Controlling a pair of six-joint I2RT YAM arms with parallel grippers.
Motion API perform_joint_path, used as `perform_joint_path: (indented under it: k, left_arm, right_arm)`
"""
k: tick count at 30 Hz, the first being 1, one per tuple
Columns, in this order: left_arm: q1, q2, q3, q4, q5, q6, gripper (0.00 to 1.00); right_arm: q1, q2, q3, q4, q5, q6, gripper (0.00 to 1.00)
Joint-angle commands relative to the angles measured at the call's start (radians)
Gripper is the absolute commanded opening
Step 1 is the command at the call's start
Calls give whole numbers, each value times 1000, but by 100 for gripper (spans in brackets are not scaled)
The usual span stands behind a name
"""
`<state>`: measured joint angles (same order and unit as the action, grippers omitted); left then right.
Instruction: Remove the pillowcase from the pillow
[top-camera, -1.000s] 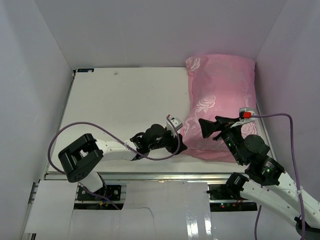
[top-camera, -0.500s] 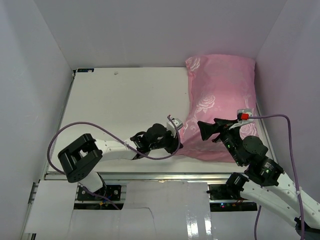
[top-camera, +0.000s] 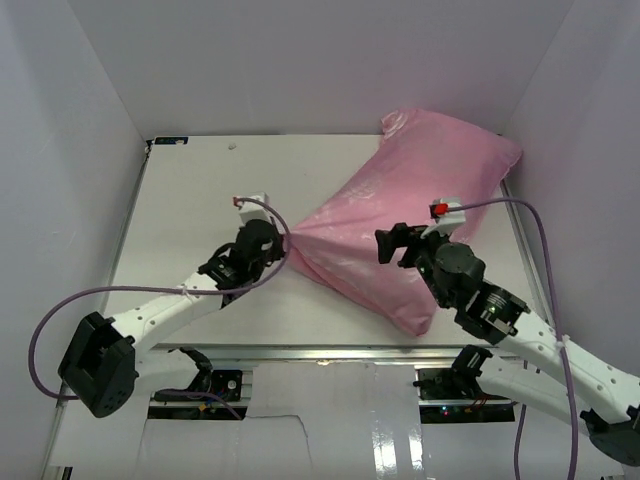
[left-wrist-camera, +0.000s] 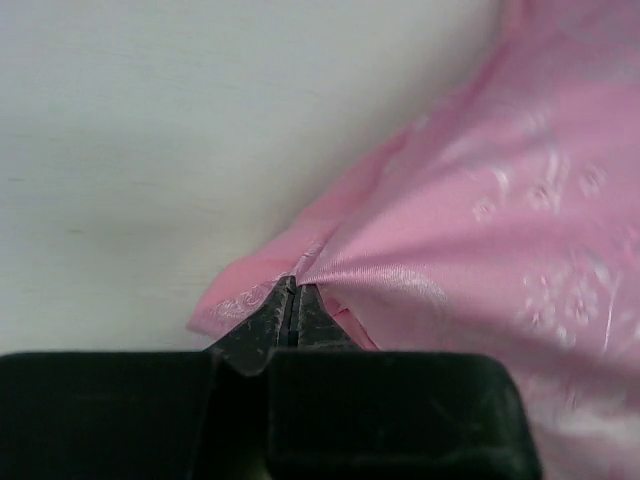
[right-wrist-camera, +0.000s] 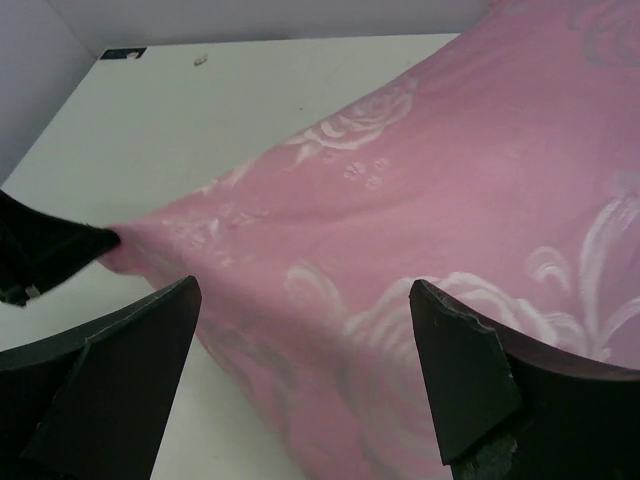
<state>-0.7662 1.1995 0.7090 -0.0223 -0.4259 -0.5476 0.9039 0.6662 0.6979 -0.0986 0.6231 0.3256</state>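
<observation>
So the pink rose-print pillowcase (top-camera: 400, 200) sits on the right half of the tabletop (top-camera: 200, 200). The fat end is jammed into the far right corner, and one corner is drawn out to a point toward the near left. The long axis runs on that diagonal. The pillow itself isn't visible at all, so I'm guessing it's fully inside the bulge.

The left pincer (top-camera: 283, 240) is at the pointed tip, clamped on that corner of fabric, so the whole bulk lies to its right and further away. If it's going to strip the cover, my read is the pull has to run along that diagonal, away from the corner. The right pincer (top-camera: 397, 244) is the one nearer the stuffed part. It hangs over the near side of the bundle with its jaws wide apart and nothing in them. Can't tell if it's touching the cloth.

The left wrist view is the only one that proves the grip. The fingers (left-wrist-camera: 275, 320) are pressed together on a fold, with a bit of hem sticking out to the left. The right wrist view shows the taut sheet and rose print between its own fingers. None of them shows me where the case's open end is.
</observation>
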Motion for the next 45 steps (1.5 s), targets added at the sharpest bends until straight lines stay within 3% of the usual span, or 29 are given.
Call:
perform_joint_path:
  k: [1, 4, 5, 7, 10, 13, 16, 23, 30, 37, 42, 44, 45]
  left_arm:
    - [186, -70, 10, -139, -67, -81, 0]
    - [255, -135, 30, -171, -73, -71, 2]
    - [260, -150, 41, -180, -80, -55, 31]
    - [260, -175, 88, -218, -36, -19, 75]
    - [254, -161, 121, -244, 190, 3, 98]
    - [199, -152, 86, -257, 320, 15, 98]
    - [12, -170, 25, -265, 262, 2, 98]
    - [-238, -179, -26, -289, 224, -72, 98]
    - [-335, -166, -42, -292, 177, -126, 98]
    - [-449, -32, 0, -280, 67, -176, 98]
    - [-459, 124, 9, -222, 16, -221, 98]
    - [-461, 153, -5, -183, 19, -222, 89]
    - [-459, 173, -6, -168, 13, -222, 63]
  right_arm:
    - [-3, 116, 94, 86, -69, -11, 91]
    - [-49, 246, 178, 70, -167, -53, 91]
    - [-69, 291, 224, 50, -181, -42, 91]
    - [-143, 308, 244, 25, -242, 10, 91]
    - [-248, 277, 219, 33, -344, 90, 92]
    - [-312, 233, 175, 34, -369, 105, 92]
    - [-356, 167, 111, 31, -329, 110, 92]
    - [-470, 55, -26, 31, -325, 142, 92]
    - [-519, 84, -61, 33, -393, 147, 92]
    - [-540, 75, -78, 34, -402, 161, 91]
    - [-571, 85, -90, 49, -405, 171, 91]
    - [-591, 99, -97, 74, -445, 188, 91]
    - [-611, 102, -107, 86, -460, 194, 91]
